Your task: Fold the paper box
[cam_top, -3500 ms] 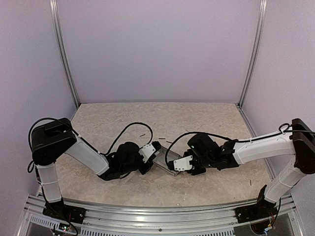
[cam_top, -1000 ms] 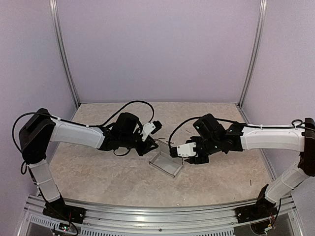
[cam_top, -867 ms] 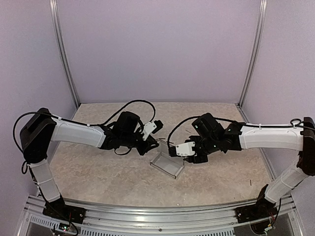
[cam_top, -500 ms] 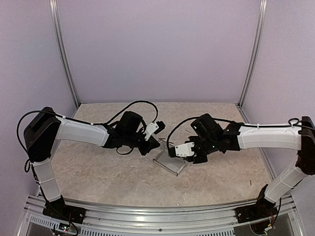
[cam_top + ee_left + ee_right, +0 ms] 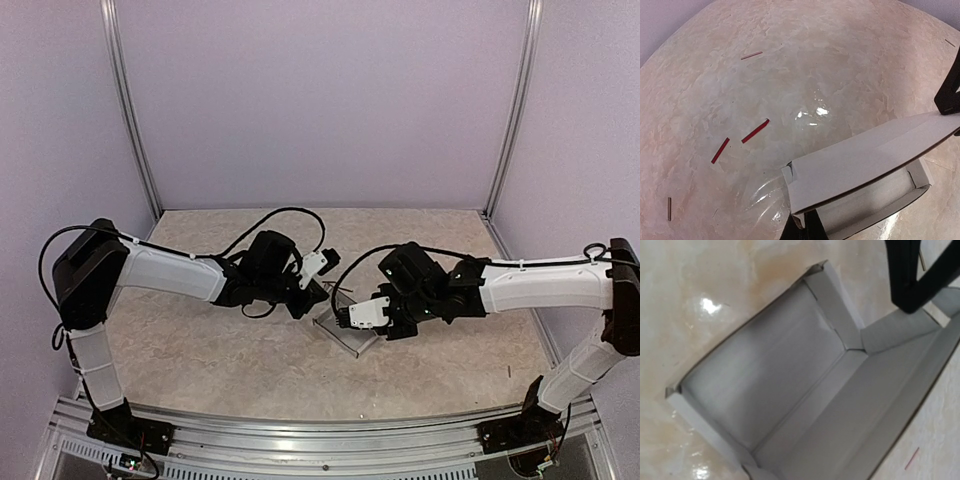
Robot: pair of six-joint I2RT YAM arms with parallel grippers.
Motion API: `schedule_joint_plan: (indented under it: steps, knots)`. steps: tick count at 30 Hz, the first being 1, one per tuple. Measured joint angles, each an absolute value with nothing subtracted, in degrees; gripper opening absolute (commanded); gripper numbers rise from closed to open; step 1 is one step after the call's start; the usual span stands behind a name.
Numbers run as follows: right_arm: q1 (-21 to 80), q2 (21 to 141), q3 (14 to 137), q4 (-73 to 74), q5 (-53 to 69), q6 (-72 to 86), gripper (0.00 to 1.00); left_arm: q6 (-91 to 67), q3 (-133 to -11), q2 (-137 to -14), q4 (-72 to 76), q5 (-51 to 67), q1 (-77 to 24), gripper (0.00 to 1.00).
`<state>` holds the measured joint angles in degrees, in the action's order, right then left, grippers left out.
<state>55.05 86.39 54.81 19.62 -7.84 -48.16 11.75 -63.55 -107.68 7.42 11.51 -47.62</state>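
Paper box (image 5: 352, 342) on the table (image 5: 200, 350), about mid-table, between the 2 grippers. It is an open tray, base down on the mottled beige surface. 1 long lid panel rises from 1 long side and leans at a slant over the tray. Short end flaps stand up at both ends.

Left gripper (image 5: 316, 303) is at the box's far left corner, jaws pressed together. In the right wrist view its dark tip meets the edge of the end flap by the lid corner. Cannot tell whether card is nipped between the jaws.

Right gripper (image 5: 348, 320) is low over the box's right side. In the left wrist view 1 dark finger (image 5: 949, 96) sits at the far end of the lid's edge. Cannot tell whether these jaws are spread or pinching card.

2 red strips (image 5: 755, 131) lie on the table near the box's left end, apart from it.
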Motion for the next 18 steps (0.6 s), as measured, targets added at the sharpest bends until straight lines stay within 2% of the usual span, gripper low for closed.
schedule_joint_plan:
  steps: [18]
  knots:
    - [54.54, 88.42, 58.54, 20.51, -12.03, -43.57, 0.30, 11.40, -65.41, -107.77, 6.35, 10.72, -46.44, 0.00]
